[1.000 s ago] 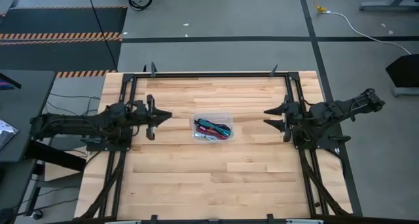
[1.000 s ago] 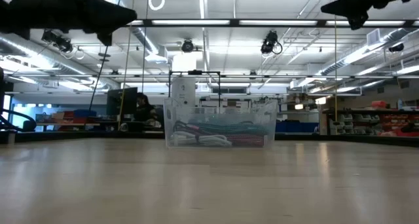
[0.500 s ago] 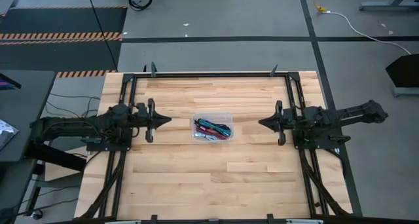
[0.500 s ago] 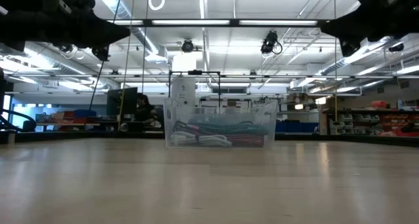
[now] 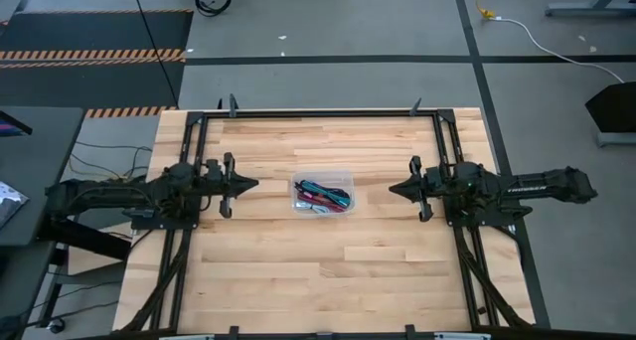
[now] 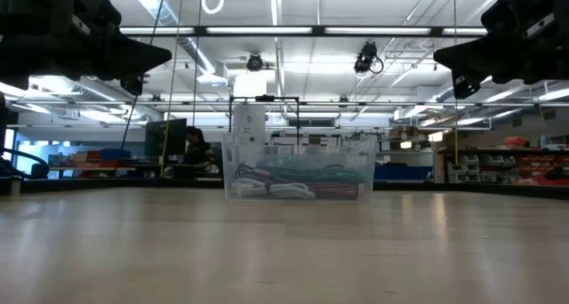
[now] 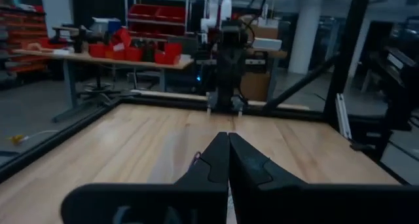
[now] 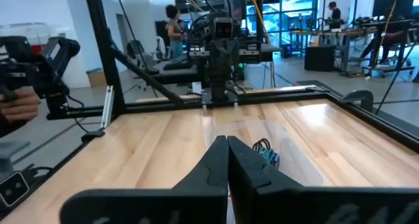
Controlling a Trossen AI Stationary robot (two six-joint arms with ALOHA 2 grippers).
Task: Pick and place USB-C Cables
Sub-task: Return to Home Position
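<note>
A small clear plastic tub (image 5: 322, 194) stands at the middle of the table and holds several short cable bundles (image 5: 325, 193), teal, red-and-black, purple and pale among them. The low view shows them lying on the tub's floor (image 6: 293, 181). My left gripper (image 5: 256, 182) is shut and empty, left of the tub and high above the table. My right gripper (image 5: 392, 189) is shut and empty, right of the tub and also high. A bit of the cables shows past the right fingers (image 8: 265, 152).
A black frame (image 5: 328, 112) runs along the table's far edge and down both sides by the arm bases. Bare wood lies in front of the tub toward the near edge (image 5: 328, 280). A person's hand (image 8: 16, 106) shows beyond the table's edge.
My right gripper has come lower in the low view. My left gripper has sunk a little and stays left of the tub. The tub and cables have not moved.
</note>
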